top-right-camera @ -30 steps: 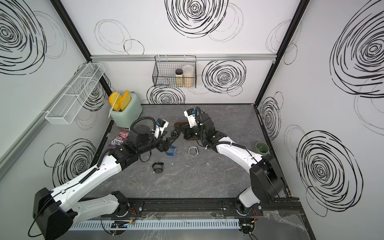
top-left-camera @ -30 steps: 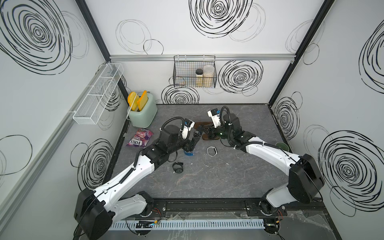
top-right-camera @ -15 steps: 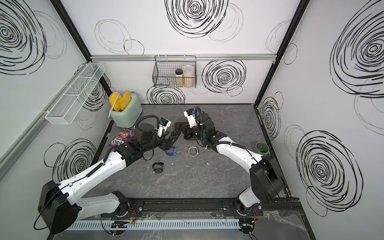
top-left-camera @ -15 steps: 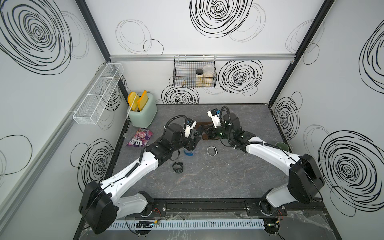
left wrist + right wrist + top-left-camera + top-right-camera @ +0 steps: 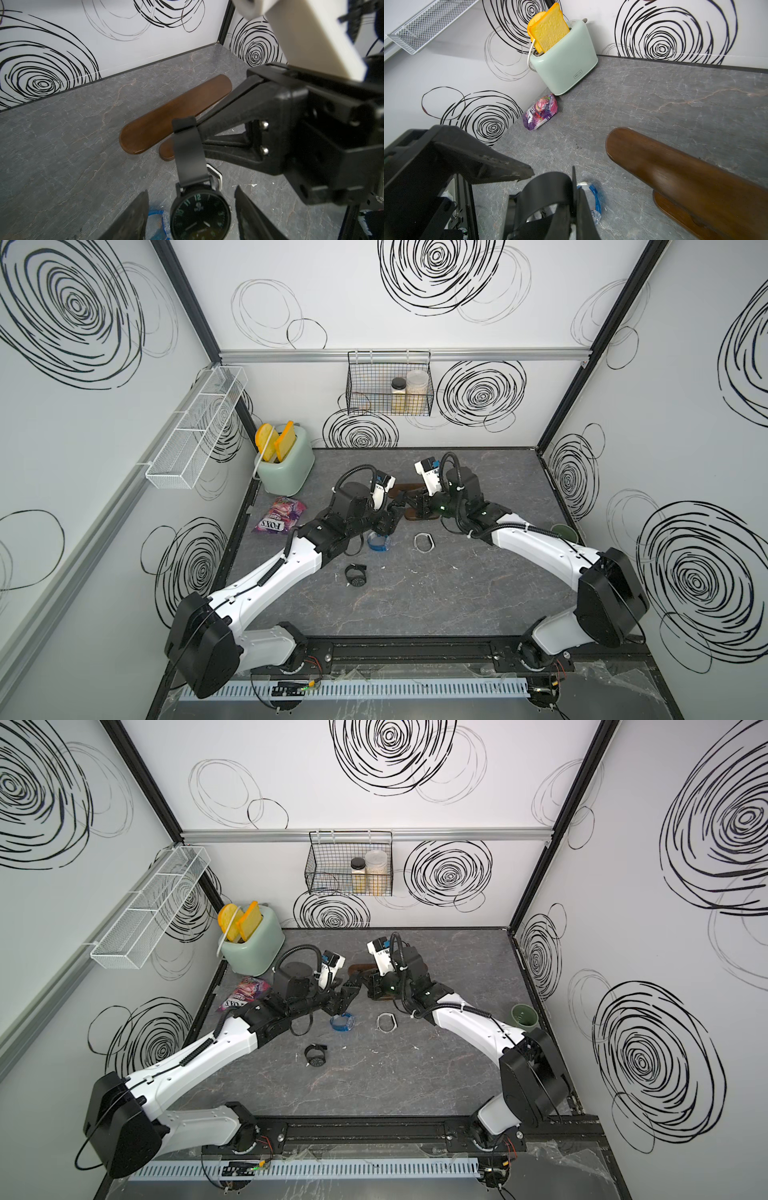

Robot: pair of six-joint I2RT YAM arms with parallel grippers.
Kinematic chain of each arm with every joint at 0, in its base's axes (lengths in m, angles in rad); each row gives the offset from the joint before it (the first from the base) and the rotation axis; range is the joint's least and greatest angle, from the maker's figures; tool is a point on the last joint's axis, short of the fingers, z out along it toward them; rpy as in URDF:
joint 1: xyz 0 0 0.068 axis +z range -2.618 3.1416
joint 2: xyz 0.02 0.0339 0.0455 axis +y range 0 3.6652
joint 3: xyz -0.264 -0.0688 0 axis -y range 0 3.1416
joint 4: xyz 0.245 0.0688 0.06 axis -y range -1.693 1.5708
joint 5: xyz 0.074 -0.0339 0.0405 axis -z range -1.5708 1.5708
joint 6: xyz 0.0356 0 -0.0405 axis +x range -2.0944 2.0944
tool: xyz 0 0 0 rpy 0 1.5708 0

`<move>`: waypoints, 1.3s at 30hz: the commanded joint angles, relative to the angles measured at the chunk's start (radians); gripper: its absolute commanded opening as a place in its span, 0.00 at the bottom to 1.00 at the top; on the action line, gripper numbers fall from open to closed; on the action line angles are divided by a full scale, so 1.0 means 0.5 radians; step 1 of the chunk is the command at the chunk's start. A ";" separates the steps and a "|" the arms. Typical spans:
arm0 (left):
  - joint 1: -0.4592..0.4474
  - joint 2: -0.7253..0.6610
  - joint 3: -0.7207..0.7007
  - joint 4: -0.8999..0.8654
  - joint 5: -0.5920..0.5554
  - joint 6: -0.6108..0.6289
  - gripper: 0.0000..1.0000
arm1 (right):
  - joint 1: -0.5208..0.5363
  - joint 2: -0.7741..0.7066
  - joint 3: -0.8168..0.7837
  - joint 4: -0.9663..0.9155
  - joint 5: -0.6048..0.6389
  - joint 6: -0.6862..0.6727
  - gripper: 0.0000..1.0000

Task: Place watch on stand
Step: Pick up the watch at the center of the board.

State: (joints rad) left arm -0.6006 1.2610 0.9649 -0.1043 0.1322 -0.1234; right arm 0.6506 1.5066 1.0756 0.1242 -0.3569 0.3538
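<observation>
In both top views the two grippers meet nose to nose just below the middle of the frame, over the grey table (image 5: pixel 457 593), with the stand (image 5: pixel 402 488) right behind them. The right gripper (image 5: pixel 199 125) has its jaws pressed together on the end of the black strap of the watch (image 5: pixel 200 212). The watch hangs from that pinch with its dial toward the left wrist camera. The left gripper (image 5: pixel 351 989) has its jaws spread: its fingers (image 5: pixel 133 218) flank the dial with a gap on each side, so it has hold of nothing. The right wrist view shows the strap as an arched band just beside the rounded end of the stand's bar, with a gap between them; the watch is not on the bar. The stand is upright on its oval base. Below the grippers in the frame, a blue ring (image 5: pixel 379 542) lies on the table, with a white band (image 5: pixel 424 542) to its right and a second black watch (image 5: pixel 355 576) lower down. A mint toaster (image 5: pixel 286 466) holding yellow toast sits left of centre by the back wall, with a purple sweet bag (image 5: pixel 279 519) in front of it. A green cup (image 5: pixel 564 533) stands at the table's right edge.
</observation>
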 commanded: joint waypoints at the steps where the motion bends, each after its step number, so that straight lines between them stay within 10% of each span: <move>1: -0.014 0.004 0.064 0.053 0.008 -0.022 0.68 | 0.006 -0.023 0.059 -0.003 0.011 -0.030 0.00; 34: -0.035 -0.002 0.090 0.042 0.039 -0.074 0.33 | -0.030 0.013 0.023 0.047 -0.009 -0.017 0.00; 39: 0.015 0.064 0.163 0.014 -0.046 -0.066 0.31 | -0.097 -0.002 -0.016 0.006 0.018 -0.017 0.34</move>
State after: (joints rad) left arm -0.6098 1.2839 0.9966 -0.1219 0.1280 -0.1509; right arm 0.6262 1.5066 1.0801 0.1257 -0.3557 0.3542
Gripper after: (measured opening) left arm 0.455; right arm 0.312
